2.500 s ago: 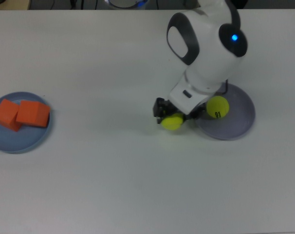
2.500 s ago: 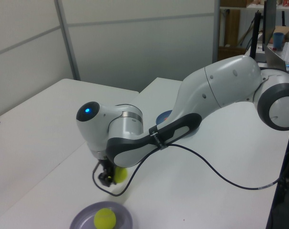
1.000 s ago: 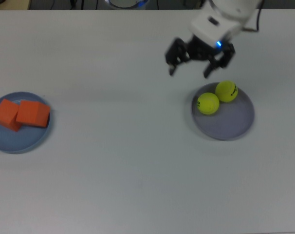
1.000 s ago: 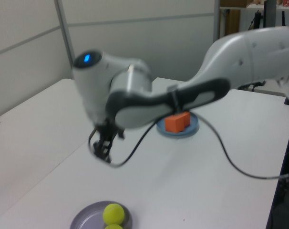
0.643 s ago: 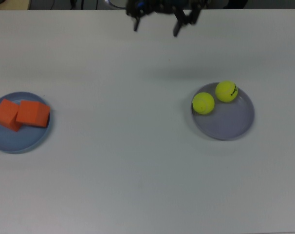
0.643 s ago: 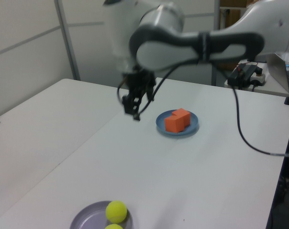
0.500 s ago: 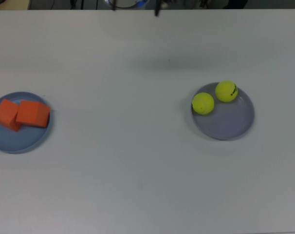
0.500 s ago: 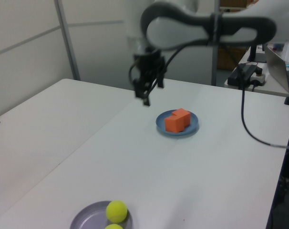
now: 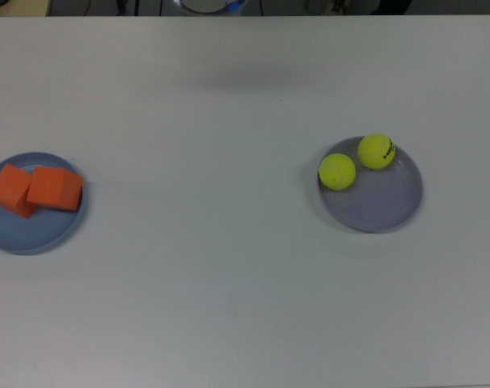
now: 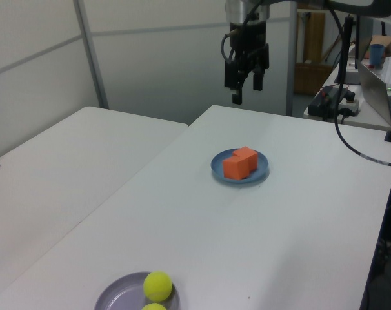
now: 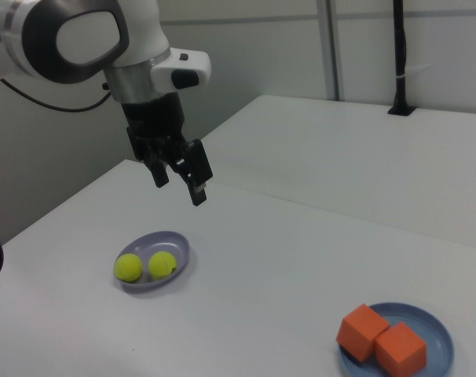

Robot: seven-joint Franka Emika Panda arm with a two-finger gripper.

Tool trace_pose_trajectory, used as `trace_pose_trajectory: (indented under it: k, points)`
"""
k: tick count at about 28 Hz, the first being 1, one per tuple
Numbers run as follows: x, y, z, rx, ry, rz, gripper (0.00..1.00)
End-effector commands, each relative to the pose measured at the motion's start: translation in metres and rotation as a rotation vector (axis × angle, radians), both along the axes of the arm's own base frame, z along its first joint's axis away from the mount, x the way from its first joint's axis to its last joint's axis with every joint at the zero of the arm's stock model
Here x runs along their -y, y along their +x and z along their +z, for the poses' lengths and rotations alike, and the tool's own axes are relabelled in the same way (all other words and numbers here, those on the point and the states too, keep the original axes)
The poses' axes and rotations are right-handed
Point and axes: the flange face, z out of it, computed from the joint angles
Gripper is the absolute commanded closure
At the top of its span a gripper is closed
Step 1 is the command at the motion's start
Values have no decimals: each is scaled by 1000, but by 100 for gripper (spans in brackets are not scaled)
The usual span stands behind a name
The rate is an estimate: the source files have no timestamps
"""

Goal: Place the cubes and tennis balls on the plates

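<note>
Both orange cubes (image 9: 35, 189) resting on the light blue plate (image 9: 27, 236) at the top view's left edge, touching side by side. Both tennis balls (image 9: 356, 162) seated on the lavender plate (image 9: 382, 206), just beside each other along its upper-left rim, no long axis to speak of. Pincer (image 11: 179, 178) released, fingers spread and pointing down, high above the bench (image 9: 229, 267), grasping nothing. Gone from the top view since a moment ago, lifted well away. Wide bare bench between the plates.
</note>
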Motion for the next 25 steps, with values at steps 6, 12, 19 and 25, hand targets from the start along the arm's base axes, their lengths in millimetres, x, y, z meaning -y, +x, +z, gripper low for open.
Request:
trace_pose_trajectory:
  k: [6, 12, 19, 25]
  points:
    - [9, -9, 0, -16, -23, -4, 0]
    - [10, -9, 0, -17, -23, -6, 0]
    - [11, -7, -3, -24, -23, -6, 0]
    - [6, -5, -5, -26, -37, 18, 0]
